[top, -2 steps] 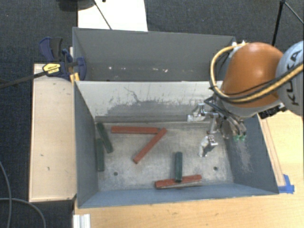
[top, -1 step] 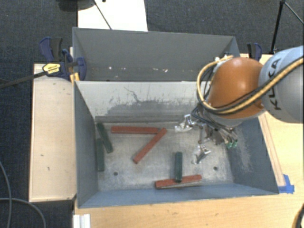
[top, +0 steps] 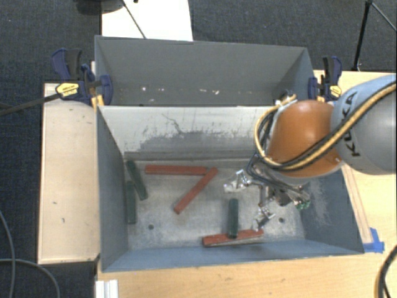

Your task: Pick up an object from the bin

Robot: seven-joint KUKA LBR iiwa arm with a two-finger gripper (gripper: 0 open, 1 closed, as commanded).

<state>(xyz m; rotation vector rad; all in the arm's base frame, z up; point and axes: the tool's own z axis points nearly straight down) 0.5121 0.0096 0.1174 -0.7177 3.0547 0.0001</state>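
One hand (top: 263,219) low over red bar (top: 232,239) (front of bin (top: 113,185)), beside green bar (top: 232,218), opening cannot be told

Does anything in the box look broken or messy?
Nothing looks broken, and nothing has spilled from the grey metal bin. Oddest bit: a short dark green stick lies crosswise against a flat red-brown stick by the near wall, beside the tool.

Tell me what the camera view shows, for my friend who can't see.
The robot's gripper hangs low at the lower right of the grey bin, just over the right end of a red-brown stick that a dark green stick lies across. Other red-brown sticks and other green sticks lie further left.
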